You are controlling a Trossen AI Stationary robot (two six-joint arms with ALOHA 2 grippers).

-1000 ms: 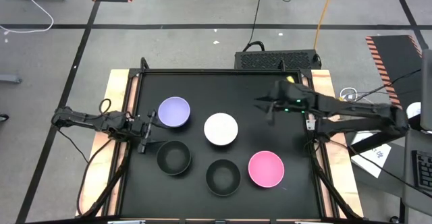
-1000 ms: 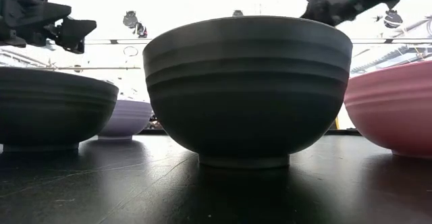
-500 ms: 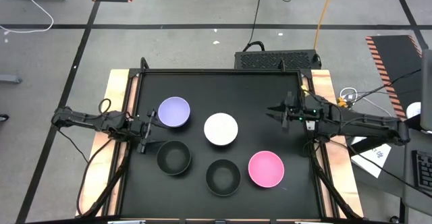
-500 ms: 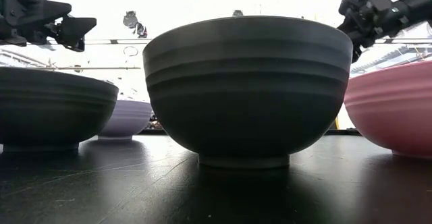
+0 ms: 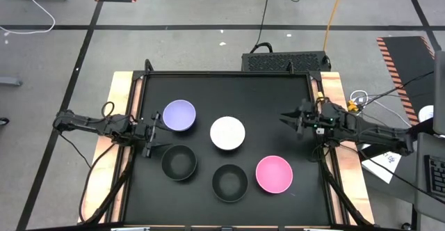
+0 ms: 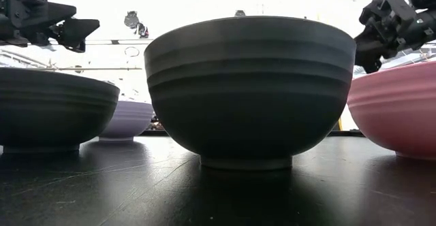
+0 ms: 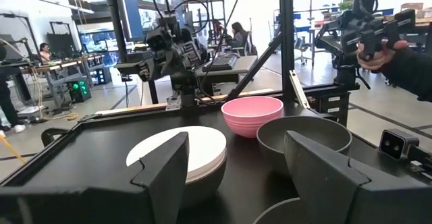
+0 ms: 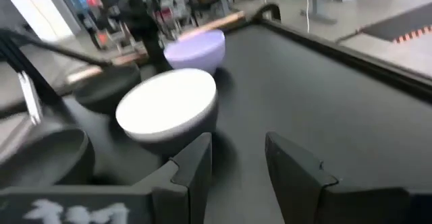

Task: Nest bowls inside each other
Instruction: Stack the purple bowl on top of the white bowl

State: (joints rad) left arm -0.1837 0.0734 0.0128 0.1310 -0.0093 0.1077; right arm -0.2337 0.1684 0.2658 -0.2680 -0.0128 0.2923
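Grey concrete floor with black tape lines and hazard-striped patches surrounds the worktop, a flat matte-black sheet with a raised dark rim set on a pale wooden base. No writing on the bowls or arms can be read from here.

Six bowls stand on it, the white one nested in a dark one, the rest apart. Far row: the lavender bowl and the white bowl. Near row: a black bowl, a second black bowl and the pink bowl. All are round, smooth and footed, with faint horizontal ridges around the outside, plain in the low view on the middle black one. They look like matte plastic or glazed ware; I cannot tell which.

The left gripper hangs at the worktop's left edge, between the lavender bowl and the nearest black one, jaws spread and holding nothing. The right gripper hovers over the right side, well apart from the white bowl it points toward, jaws parted and empty.

Bare black surface lies open along the whole far strip and between the white bowl and the right gripper. Gaps between neighbouring bowls are narrow.
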